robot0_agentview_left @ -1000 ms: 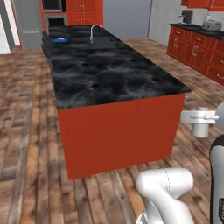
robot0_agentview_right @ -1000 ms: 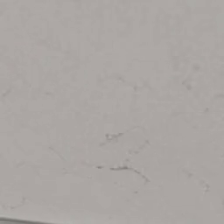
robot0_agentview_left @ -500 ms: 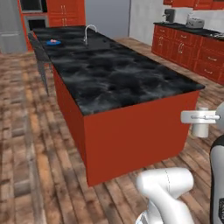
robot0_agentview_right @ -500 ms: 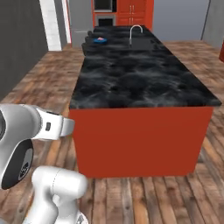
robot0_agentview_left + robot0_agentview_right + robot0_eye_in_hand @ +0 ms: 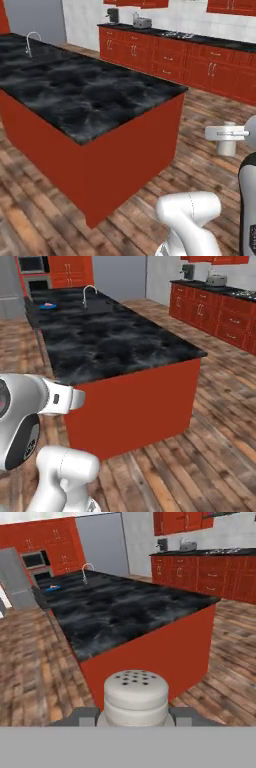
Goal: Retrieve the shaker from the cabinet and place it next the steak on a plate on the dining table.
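Table: black marble island [image 5: 125, 351], red sides, on wood floor [image 5: 210, 456].
Shaker: the shaker [image 5: 135, 698] upright between the fingers.
Pincer: the gripper [image 5: 135, 716] pinching the shaker.

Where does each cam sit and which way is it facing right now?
Left base view: behind the arm on its left, facing the dining table and the far wall counter; white arm at lower right, shaker at right edge.
Right base view: behind on the right, looking along the table to the plate; arm at lower left.
Hand view: on the hand, looking over the shaker held between the fingers toward the table.
Shared: table and faucet.
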Motion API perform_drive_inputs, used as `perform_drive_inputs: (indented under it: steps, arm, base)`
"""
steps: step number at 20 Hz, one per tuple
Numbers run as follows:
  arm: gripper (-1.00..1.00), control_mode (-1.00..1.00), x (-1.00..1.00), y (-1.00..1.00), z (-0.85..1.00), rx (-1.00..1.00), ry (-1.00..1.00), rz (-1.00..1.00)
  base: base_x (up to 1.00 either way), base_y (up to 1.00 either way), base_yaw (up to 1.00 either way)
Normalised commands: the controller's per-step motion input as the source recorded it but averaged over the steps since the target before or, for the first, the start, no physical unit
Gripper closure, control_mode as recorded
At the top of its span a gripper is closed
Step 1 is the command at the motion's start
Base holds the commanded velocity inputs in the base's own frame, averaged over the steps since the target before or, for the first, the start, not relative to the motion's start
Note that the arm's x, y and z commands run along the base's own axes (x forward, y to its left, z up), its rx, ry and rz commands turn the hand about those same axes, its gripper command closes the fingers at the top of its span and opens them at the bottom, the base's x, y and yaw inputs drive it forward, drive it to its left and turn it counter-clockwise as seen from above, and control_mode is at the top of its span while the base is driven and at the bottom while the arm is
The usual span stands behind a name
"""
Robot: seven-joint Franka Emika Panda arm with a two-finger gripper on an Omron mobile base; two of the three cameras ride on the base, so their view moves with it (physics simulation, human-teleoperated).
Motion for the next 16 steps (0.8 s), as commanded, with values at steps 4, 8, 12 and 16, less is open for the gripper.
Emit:
perform_drive_inputs:
  steps: [4,8,12,16]
  arm:
    - [1.00,1.00,0.00,0.00,0.00,0.00,0.00,0.00]
    - [1.00,1.00,0.00,0.00,0.00,0.00,0.00,0.00]
    - [1.00,1.00,0.00,0.00,0.00,0.00,0.00,0.00]
    - [1.00,1.00,0.00,0.00,0.00,0.00,0.00,0.00]
  base:
    - [0.00,0.09,-1.00]
    - [0.00,0.14,-1.00]
    - [-0.18,0.25,-0.93]
    - [-1.00,0.95,-0.49]
